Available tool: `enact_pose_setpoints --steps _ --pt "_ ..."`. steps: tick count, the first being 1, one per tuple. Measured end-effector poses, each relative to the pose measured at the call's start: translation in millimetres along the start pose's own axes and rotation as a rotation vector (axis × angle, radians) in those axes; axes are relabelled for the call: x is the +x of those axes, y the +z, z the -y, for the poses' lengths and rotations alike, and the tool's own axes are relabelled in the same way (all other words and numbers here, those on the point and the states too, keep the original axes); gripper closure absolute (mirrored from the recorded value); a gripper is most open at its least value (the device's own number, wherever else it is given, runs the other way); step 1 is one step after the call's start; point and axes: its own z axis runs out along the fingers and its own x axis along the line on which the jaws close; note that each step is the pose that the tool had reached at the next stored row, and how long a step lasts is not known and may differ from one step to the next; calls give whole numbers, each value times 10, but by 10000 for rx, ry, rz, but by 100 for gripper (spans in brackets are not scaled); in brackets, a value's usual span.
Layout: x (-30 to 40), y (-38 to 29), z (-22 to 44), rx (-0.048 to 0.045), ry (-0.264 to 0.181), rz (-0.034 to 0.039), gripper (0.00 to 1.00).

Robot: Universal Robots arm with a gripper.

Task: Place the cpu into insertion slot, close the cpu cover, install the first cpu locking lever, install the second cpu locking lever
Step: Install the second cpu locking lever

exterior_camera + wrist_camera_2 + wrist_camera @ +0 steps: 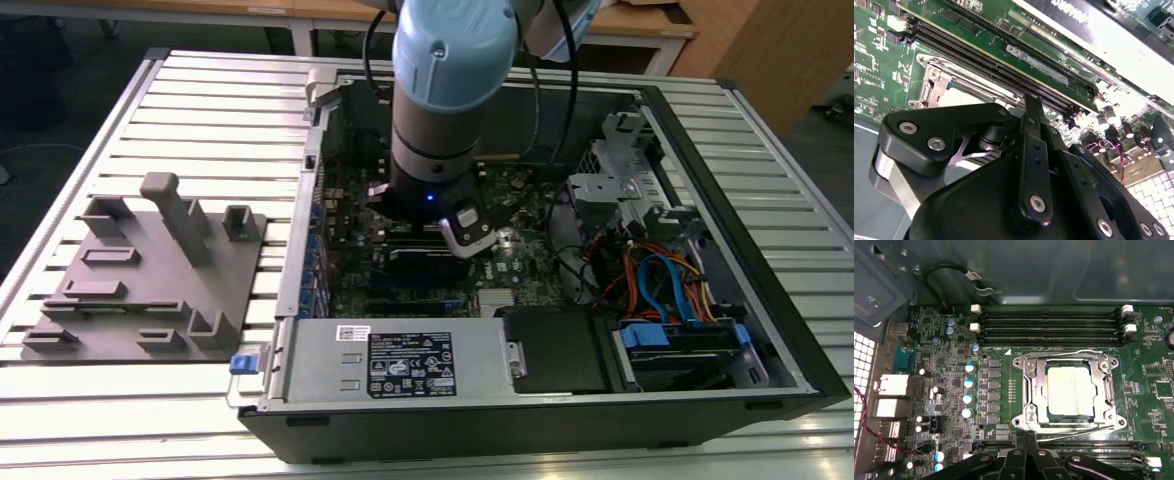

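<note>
Pale blue and grey arm (447, 90) drops into the open computer case (747, 330) in the exterior view, its gripper (470, 238) low over the green motherboard (400, 290), mid-case; a grey fixture block (140, 280) sits on the slatted table (120, 400) toward the exterior view's left. First wrist view: the cpu (1070, 391), pale silver top, lies seated in the insertion slot (1031, 412), the cpu cover (1037, 385) shut down flat around it, thin wire levers (1064, 352) run along the frame edges. Black gripper linkage (1026, 460) pokes in just beside the socket edge next to the lower memory slots (1094, 445), not holding anything visible; the fingers are together. Second wrist view: black gripper body (1019, 190) up close, socket frame (936, 82) and a sliver of pale chip just beyond it, long memory slots (984, 65) past that.
</note>
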Motion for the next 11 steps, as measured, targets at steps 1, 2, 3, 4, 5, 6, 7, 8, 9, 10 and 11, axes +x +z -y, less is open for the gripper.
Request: enact_pose_setpoints --steps 1,2,3,4,5,6,7,8,9,10,11 --pt "1 4 2 -56 1 -1 90" --pt "2 9 4 -109 1 -2 90" --pt "3 16 6 -147 0 -2 90" --pt "4 25 8 -179 0 -2 90" --pt "4 33 10 -199 -1 -3 90" --pt "5 42 13 -218 -1 -3 90" --pt "5 48 15 -238 -1 -4 90" --pt "5 51 17 -268 -1 -5 90" --pt "5 54 17 -314 -2 -6 90" --pt "6 57 18 -365 -3 -6 90" --pt "6 60 19 -414 -3 -7 90"
